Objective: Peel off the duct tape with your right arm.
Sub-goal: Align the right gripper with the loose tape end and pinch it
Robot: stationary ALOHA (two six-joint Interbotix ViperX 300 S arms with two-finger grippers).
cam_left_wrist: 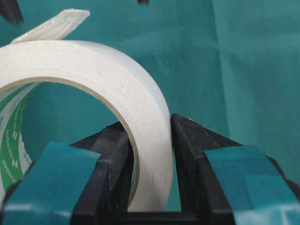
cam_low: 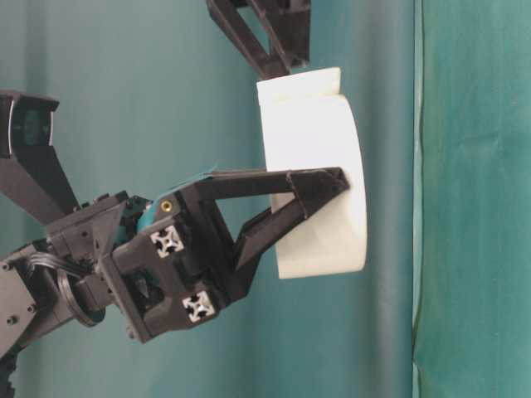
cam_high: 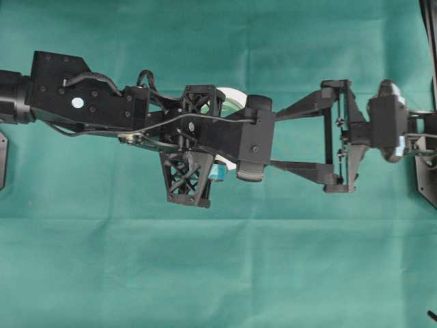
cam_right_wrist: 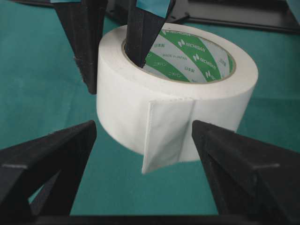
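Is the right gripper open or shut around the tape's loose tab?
Open. In the right wrist view the right gripper has its fingers wide apart on either side of the tab of the duct tape, touching neither.

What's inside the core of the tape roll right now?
One finger of the left hand reaches inside the duct tape, pinching its wall against the outer finger. The green-printed inner core shows around it. The core's near inner side is hidden by the roll's wall.

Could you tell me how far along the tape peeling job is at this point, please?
Done: the left gripper holds the tape roll by its wall, one finger inside the core, one outside. In hand: the right gripper is open, its fingers either side of the loose tab, not touching it. Left: closing on the tab and pulling; no tape is peeled yet.
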